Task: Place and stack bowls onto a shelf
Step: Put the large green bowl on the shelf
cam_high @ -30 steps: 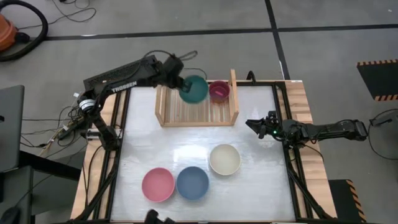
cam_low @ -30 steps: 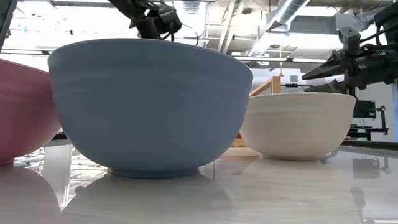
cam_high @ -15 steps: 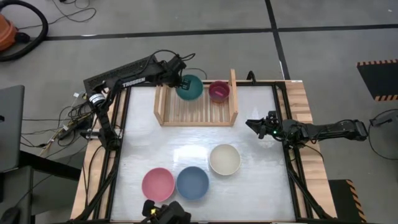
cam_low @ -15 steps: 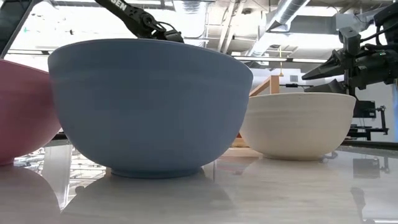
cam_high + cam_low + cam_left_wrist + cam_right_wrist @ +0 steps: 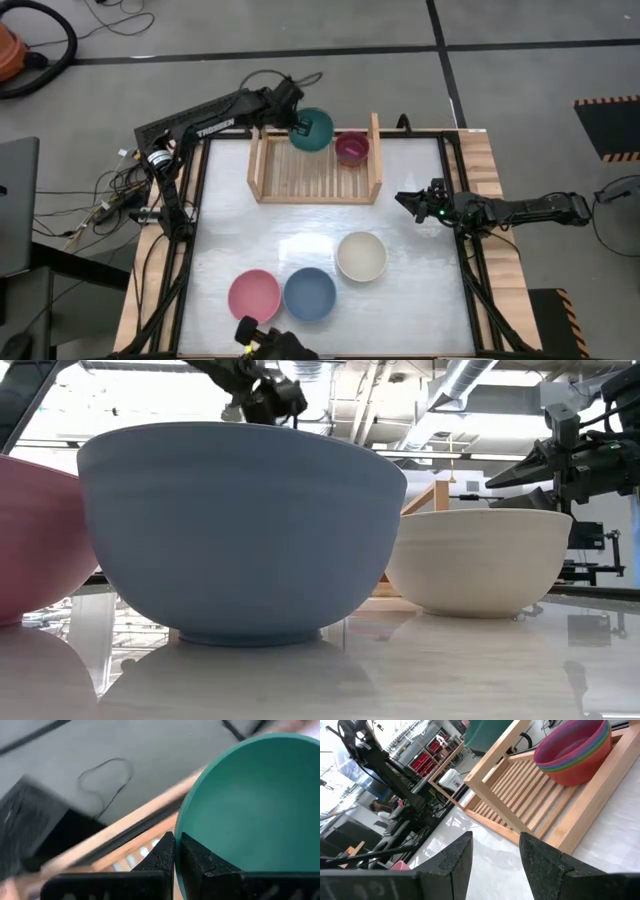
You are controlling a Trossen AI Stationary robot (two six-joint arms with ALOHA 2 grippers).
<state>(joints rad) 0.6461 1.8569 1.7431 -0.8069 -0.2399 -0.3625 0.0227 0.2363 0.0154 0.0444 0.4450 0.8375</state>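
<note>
My left gripper [image 5: 297, 122] is shut on a teal bowl [image 5: 313, 131], which it holds above the far rail of the wooden shelf [image 5: 300, 172]. A stack of small bowls [image 5: 575, 750], magenta on top, sits on the shelf's slats at its right end. Pink [image 5: 254, 296], blue [image 5: 310, 293] and cream-white [image 5: 361, 256] bowls stand on the tabletop near its front edge. My right gripper [image 5: 403, 198] waits open at the table's right edge, holding nothing. My left gripper pinches the teal bowl's rim [image 5: 179, 827] between its two fingers, one finger [image 5: 195, 852] inside the bowl and the other [image 5: 162, 851] outside. The fingers slant down from the table's far left. The bowl is lifted clear of the shelf, tilted.
The shelf's left and middle slats [image 5: 285, 170] are bare. Its upright side boards [image 5: 377, 150] stand at either end. Open white tabletop [image 5: 300, 225] lies between the shelf and the three bowls. A dark object [image 5: 270, 342] shows at the near edge.
My left gripper, still shut on the teal bowl, has carried it from over the shelf's slats toward the table's far edge. The bowl now hangs over the shelf's far rail.
</note>
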